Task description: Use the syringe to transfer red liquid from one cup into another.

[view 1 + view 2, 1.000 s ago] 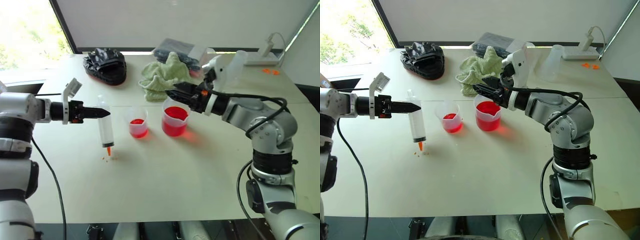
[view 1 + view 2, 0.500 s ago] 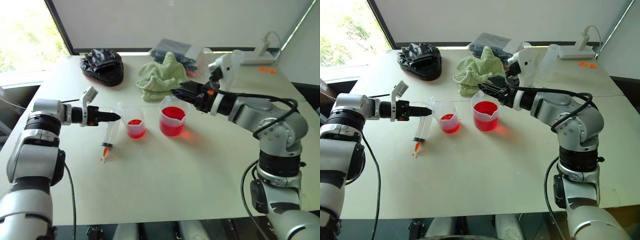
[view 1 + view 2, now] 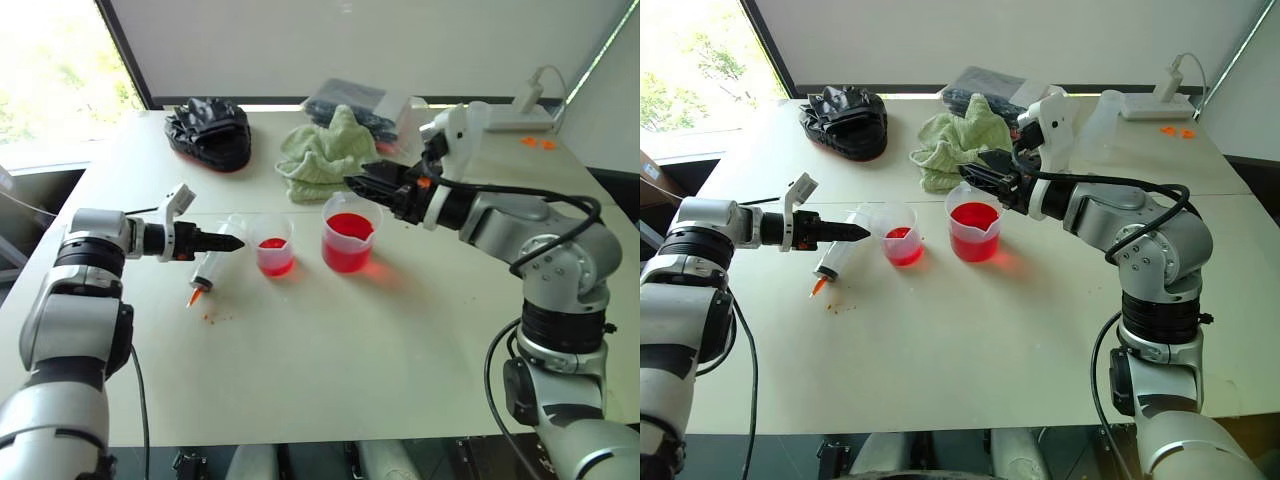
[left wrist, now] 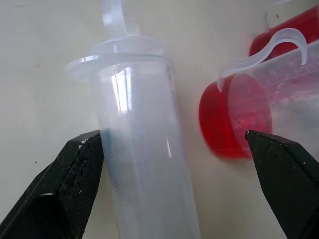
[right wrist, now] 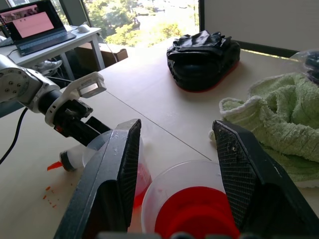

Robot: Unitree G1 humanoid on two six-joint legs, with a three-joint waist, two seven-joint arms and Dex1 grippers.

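Syringe (image 3: 836, 258): lies tilted on the white table (image 3: 970, 330), orange tip toward the near-left, plunger end toward the small cup; barrel looks clear.
Left gripper (image 3: 862, 232): black fingers spread wide, one on each side of the barrel near its flange in the left wrist view; one finger (image 4: 75, 184) is right against the barrel, the other stands off it by the small cup. Cannot tell whether the syringe rests fully on the table.
Small cup (image 3: 901, 236): just beside the syringe's plunger end, upright, a shallow pool of red liquid (image 3: 899, 245) in the bottom.
Beaker (image 3: 974, 223): next to the small cup on its right, apart from it, about half full of red.
Right gripper (image 3: 978, 170): hangs above and just behind the beaker's rim, fingers parted, nothing between them.
Spill: a few orange-red specks (image 3: 837, 307) on the table by the syringe tip.
Far edge: black bag (image 3: 846, 118), green towel (image 3: 962, 140) and a dark packet (image 3: 980, 88) crowd the back of the table behind the cups.
Open room: broad bare tabletop in front of the cups, toward the near edge.
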